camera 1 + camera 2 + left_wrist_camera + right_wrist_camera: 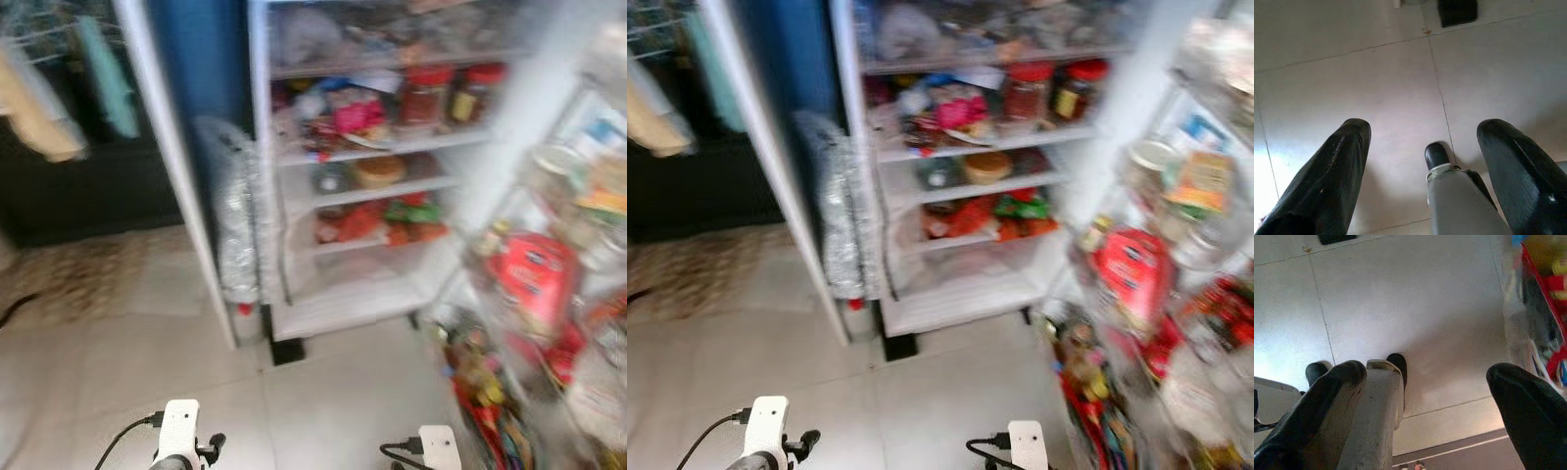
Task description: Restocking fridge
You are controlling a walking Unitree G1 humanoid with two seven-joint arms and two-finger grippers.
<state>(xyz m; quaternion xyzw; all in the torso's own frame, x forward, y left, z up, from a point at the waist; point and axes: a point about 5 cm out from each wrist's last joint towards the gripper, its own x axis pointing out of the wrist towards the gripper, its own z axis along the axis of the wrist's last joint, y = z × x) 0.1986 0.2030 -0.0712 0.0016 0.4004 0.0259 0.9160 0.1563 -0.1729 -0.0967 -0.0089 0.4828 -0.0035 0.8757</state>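
While I stand on the pale tiled floor (pixel 343 392), the open fridge (pixel 372 304) is ahead of me, blurred, its white shelves crowded: two red-lidded jars (pixel 446 93) on an upper shelf, a pink packet (pixel 358 113) beside them, a round tan container (pixel 379 170) one shelf down, and red and green packs (pixel 387 220) below that. On my right the fridge door (pixel 1156 323) hangs open, its racks packed with a red pouch (pixel 534 279) and other bottles I cannot make out. My left gripper (pixel 1422 161) hangs low over the tiles with its fingers (pixel 1334 176) spread apart and holding nothing. My right gripper (pixel 1422 396) also hangs over the floor, near the door's lower rack, its fingers (pixel 1530 411) parted and empty
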